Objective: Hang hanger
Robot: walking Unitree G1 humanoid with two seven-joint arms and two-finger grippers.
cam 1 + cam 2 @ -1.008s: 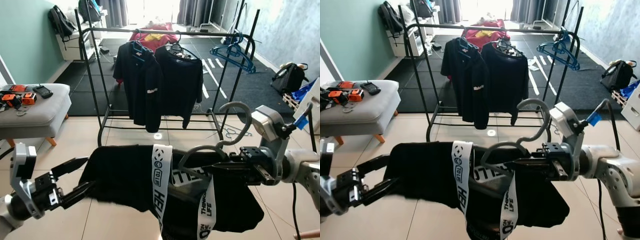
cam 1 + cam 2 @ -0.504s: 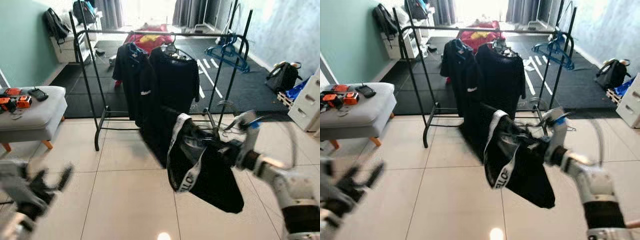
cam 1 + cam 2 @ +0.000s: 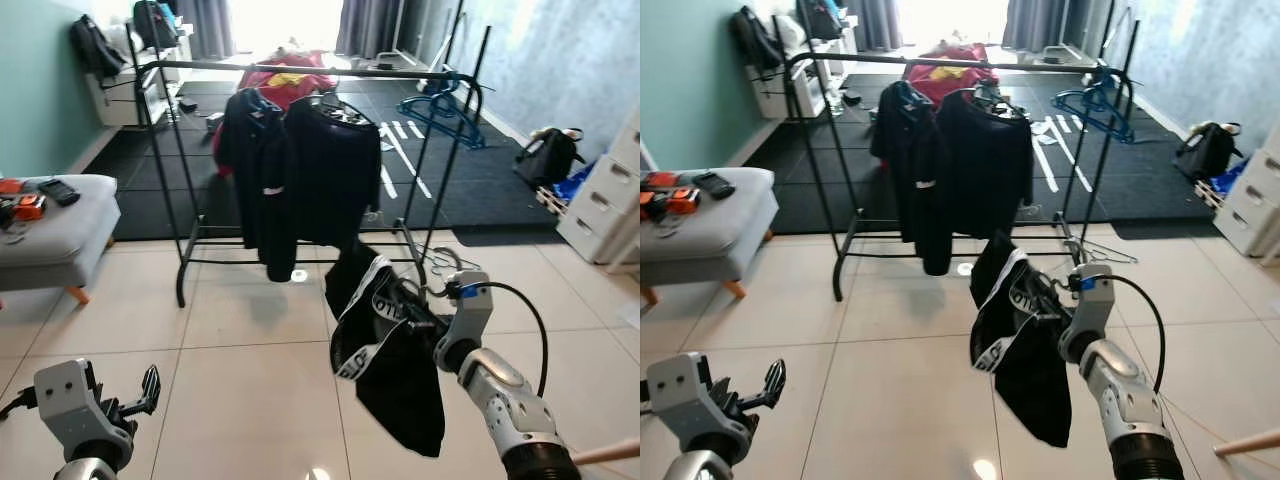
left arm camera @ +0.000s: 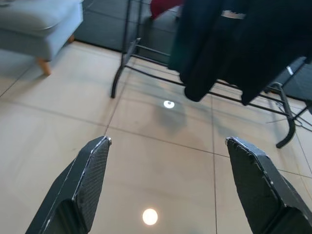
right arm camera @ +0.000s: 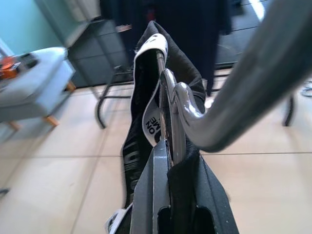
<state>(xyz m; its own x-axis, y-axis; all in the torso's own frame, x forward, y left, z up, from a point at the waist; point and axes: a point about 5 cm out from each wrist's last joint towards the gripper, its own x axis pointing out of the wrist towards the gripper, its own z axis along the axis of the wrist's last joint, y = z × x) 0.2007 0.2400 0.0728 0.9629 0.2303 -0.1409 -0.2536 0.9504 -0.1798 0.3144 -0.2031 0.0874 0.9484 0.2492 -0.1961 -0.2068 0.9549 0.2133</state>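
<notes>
A black garment with a white lettered band (image 3: pixel 385 365) hangs on a grey hanger (image 5: pixel 214 117). My right gripper (image 3: pixel 418 318) is shut on the hanger's shoulder, with its fingers (image 5: pixel 161 185) closed around the metal and the garment's cloth. The garment dangles above the tiled floor, just in front of the black clothes rack (image 3: pixel 310 70). Two black garments (image 3: pixel 300 170) hang on the rack's bar, and blue hangers (image 3: pixel 447 100) hang at its right end. My left gripper (image 3: pixel 150 385) is low at the left, open, with nothing between its fingers (image 4: pixel 92 175).
A grey padded bench (image 3: pixel 50 225) with small orange items stands at the left. White drawers (image 3: pixel 605 185) and a black bag (image 3: pixel 543 155) are at the right. Loose hangers (image 3: pixel 1095 252) lie on the floor by the rack's right foot. A dark mat lies behind the rack.
The left gripper let go of the garment and dropped low to the left. The garment, held spread out flat before, now hangs down from the hanger in the right gripper. The camera shifted.
</notes>
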